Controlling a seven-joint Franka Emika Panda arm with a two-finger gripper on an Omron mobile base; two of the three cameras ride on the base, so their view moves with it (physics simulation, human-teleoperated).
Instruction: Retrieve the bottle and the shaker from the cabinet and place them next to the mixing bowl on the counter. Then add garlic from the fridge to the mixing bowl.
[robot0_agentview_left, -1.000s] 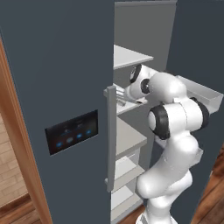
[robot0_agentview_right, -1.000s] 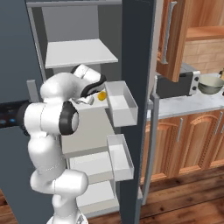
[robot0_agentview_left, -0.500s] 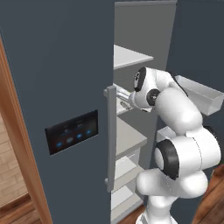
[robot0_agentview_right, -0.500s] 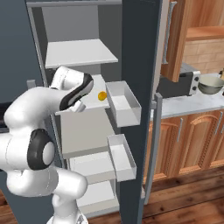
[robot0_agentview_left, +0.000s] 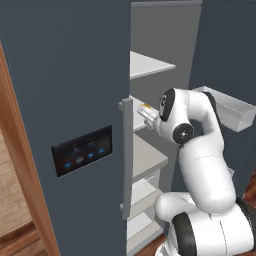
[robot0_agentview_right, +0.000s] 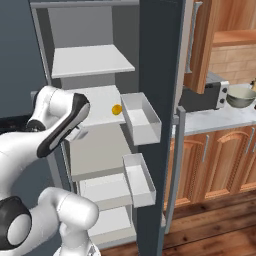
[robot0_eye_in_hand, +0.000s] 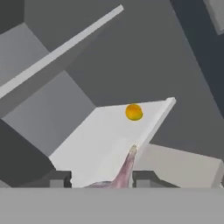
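Hand (robot0_eye_in_hand: 103, 178) gripping pale garlic (robot0_eye_in_hand: 125, 168) inside fridge (robot0_agentview_right: 155, 60), orange fruit (robot0_eye_in_hand: 134, 112) on shelf (robot0_eye_in_hand: 100, 135), no legible writing

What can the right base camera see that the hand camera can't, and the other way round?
Right base view, not the hand view: wooden cabinets, a dark boxy microwave and a greyish round mixing bowl on the pale counter, plus the white fridge door bins.

Hand view, not the right base view: a pale pinkish tapered thing between the jaws; whether it is gripped, I cannot tell.

Both: a small orange ball on a white fridge shelf.
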